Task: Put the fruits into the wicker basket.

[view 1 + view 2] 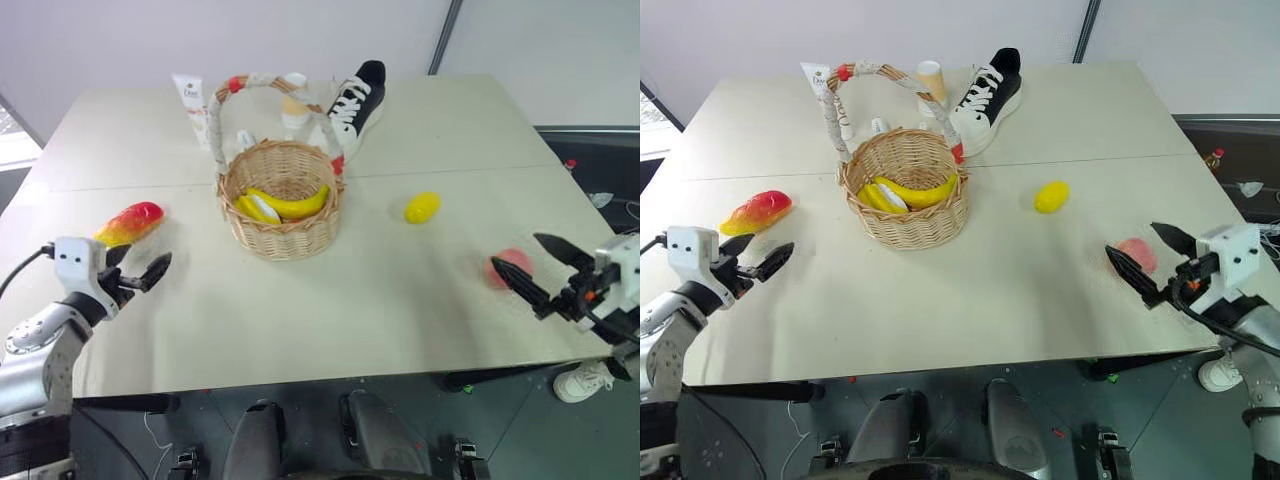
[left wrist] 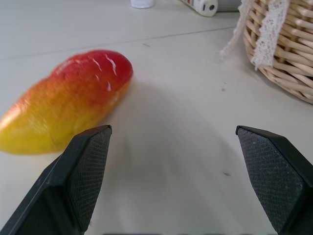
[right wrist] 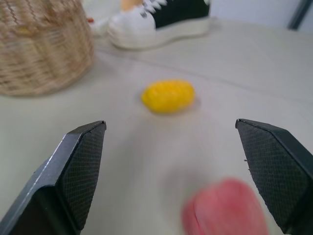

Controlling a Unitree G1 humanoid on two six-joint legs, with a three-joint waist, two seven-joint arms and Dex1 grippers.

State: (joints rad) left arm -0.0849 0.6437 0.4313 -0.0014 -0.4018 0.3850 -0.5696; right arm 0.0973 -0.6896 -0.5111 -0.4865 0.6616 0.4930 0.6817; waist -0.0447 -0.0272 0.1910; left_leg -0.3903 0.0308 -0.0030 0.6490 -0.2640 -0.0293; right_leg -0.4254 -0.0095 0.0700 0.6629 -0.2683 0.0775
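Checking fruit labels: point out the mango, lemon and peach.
mango [image 1: 130, 223], left eye view, middle of its body.
lemon [image 1: 422, 207], left eye view, centre of its rind.
peach [image 1: 1137, 254], right eye view, its visible middle.

Bananas [image 1: 285, 203] lie in the basket [image 1: 283, 226]; mango [image 1: 129, 223] left, lemon [image 1: 422, 207] and peach [image 1: 508, 268] right.

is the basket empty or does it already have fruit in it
Not empty: the wicker basket holds yellow bananas; the other fruits lie on the table.
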